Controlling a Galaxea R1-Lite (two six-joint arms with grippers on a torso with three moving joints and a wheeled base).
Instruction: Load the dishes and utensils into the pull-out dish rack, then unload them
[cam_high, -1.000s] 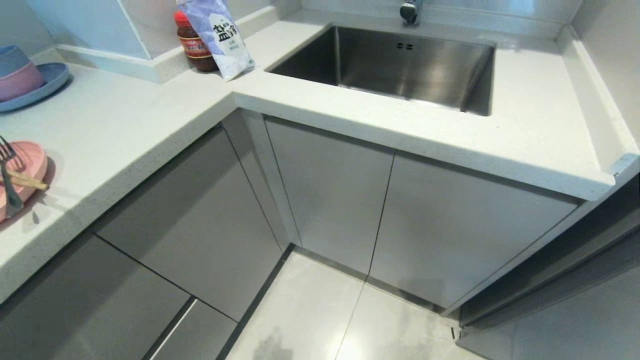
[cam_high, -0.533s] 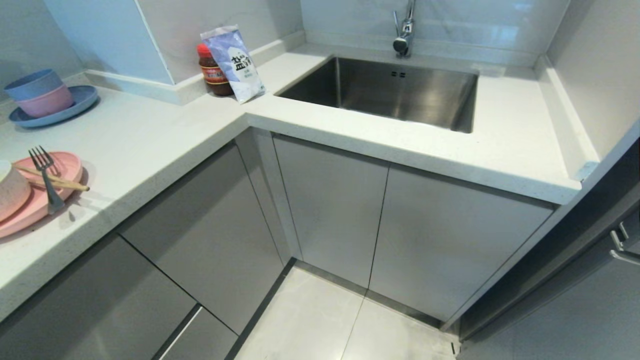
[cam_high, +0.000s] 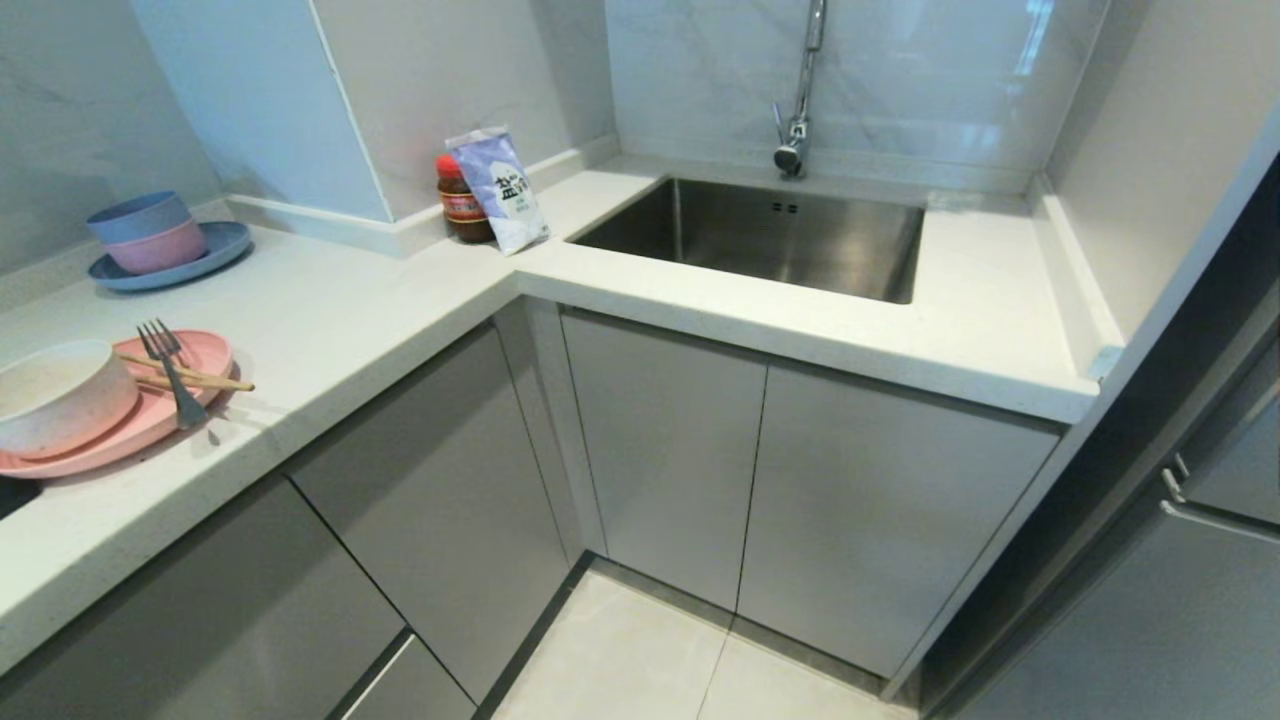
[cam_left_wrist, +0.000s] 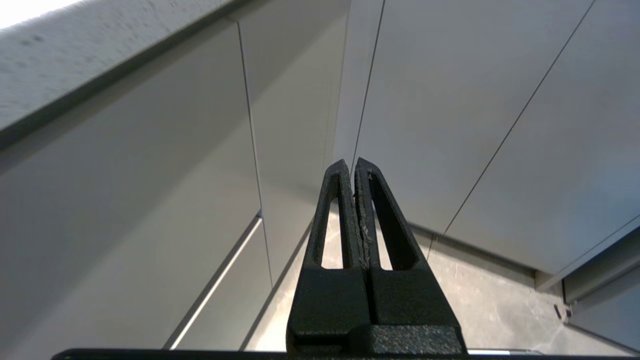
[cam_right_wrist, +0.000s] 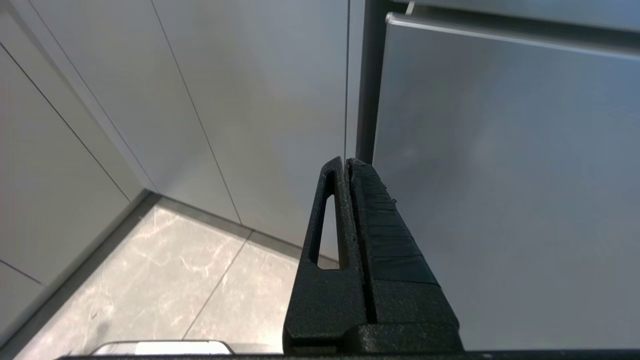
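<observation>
A pink plate (cam_high: 175, 408) lies at the left end of the white counter (cam_high: 330, 330). On it stand a cream speckled bowl (cam_high: 60, 392), a silver fork (cam_high: 172, 372) and wooden chopsticks (cam_high: 195, 378). The pull-out dish rack is out of view. Neither arm shows in the head view. My left gripper (cam_left_wrist: 352, 163) is shut and empty, low down before grey cabinet fronts (cam_left_wrist: 450, 100). Shut and empty too, my right gripper (cam_right_wrist: 346, 162) hangs by a grey panel (cam_right_wrist: 500, 175) above the floor.
Blue and pink stacked bowls (cam_high: 148, 232) sit on a blue plate (cam_high: 215, 250) at the back left. A red-capped jar (cam_high: 462, 205) and a salt bag (cam_high: 505, 190) stand beside the steel sink (cam_high: 770, 235) with its tap (cam_high: 797, 130). Closed cabinet doors (cam_high: 760, 490) meet in the corner.
The head camera has tilted upward: the whole scene has slid down, bringing more of the wall, the tap and the pink plate with the bowl into view. No object has moved.
</observation>
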